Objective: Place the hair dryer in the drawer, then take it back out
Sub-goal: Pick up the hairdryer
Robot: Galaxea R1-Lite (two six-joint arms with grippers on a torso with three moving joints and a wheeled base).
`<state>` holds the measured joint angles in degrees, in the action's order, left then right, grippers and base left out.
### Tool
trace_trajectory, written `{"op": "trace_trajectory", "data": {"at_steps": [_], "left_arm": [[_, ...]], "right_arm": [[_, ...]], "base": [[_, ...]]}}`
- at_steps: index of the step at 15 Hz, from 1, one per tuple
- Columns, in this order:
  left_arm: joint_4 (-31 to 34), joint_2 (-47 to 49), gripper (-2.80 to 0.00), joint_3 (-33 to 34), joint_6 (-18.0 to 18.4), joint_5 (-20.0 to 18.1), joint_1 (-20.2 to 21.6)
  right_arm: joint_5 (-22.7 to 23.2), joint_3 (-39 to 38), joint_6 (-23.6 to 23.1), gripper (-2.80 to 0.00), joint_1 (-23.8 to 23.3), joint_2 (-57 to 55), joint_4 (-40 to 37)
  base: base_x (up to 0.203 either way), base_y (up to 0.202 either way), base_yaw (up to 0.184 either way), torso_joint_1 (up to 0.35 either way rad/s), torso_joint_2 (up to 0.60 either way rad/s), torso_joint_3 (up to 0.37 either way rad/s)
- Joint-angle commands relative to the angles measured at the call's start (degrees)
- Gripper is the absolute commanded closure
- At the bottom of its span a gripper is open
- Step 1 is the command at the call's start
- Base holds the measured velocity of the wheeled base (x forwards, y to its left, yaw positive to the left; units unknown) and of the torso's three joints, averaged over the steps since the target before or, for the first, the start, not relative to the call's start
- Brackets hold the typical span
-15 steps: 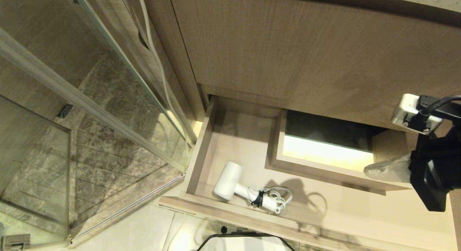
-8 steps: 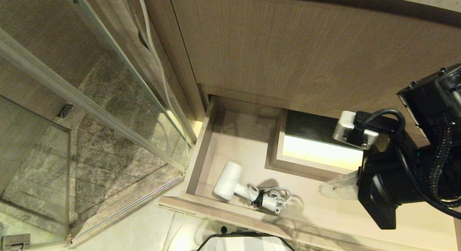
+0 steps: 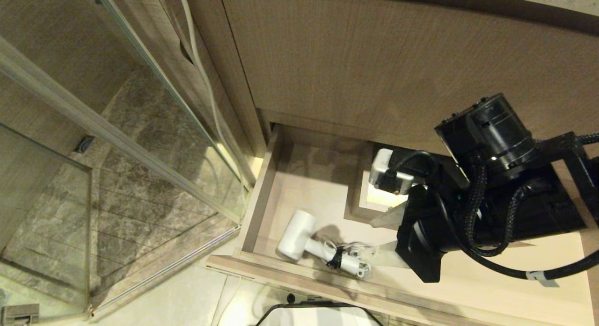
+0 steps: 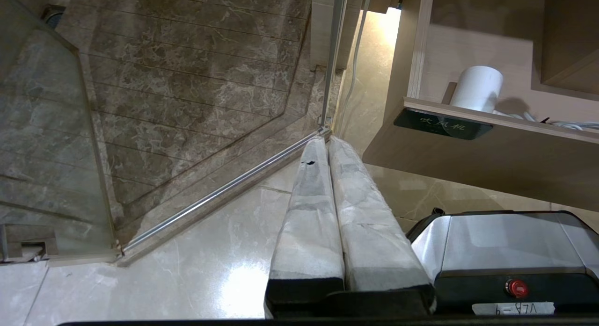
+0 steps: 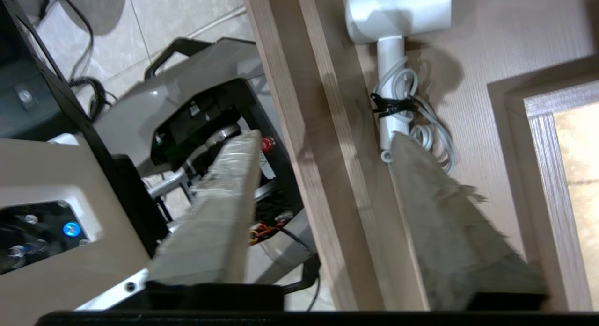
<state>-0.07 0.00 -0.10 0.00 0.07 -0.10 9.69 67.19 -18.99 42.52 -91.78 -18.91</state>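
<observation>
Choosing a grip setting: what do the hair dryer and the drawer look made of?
Hair dryer: smooth white plastic, going by its even, softly glossy shell; its cord looks rubbery. Drawer: pale wood-grain board, matte, probably laminate rather than solid wood.

"吹风机" on drawer label plate [image 4: 442,124]

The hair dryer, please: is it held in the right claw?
No, the hair dryer lies on the drawer floor, with the open right claw beside its handle.
</observation>
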Motion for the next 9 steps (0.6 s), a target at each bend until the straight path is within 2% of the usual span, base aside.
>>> {"op": "trace_trajectory", "data": {"at_steps": [1, 5, 8, 9], "left_arm": [[-0.01, 0.09, 0.00, 0.01, 0.00, 0.01, 0.01], [-0.01, 0.09, 0.00, 0.01, 0.00, 0.08, 0.01], [-0.01, 0.09, 0.00, 0.01, 0.00, 0.01, 0.01], [-0.01, 0.09, 0.00, 0.01, 0.00, 0.01, 0.01]], "right_arm": [[-0.01, -0.54, -1.58, -2.80, 0.11, -1.52, 0.73], [-0.04, -4.79, -1.11, -2.80, -0.20, -0.38, 6.83], [-0.30, -10.15, 4.69, -2.80, -0.49, 4.17, 8.40], [-0.57, -10.96, 5.23, -2.80, -0.51, 5.27, 7.78]], "base": [[0.000, 0.000, 0.000, 0.000, 0.00, 0.000], [0.000, 0.000, 0.000, 0.000, 0.00, 0.000], [0.000, 0.000, 0.000, 0.000, 0.00, 0.000], [0.000, 0.000, 0.000, 0.000, 0.00, 0.000]]}}
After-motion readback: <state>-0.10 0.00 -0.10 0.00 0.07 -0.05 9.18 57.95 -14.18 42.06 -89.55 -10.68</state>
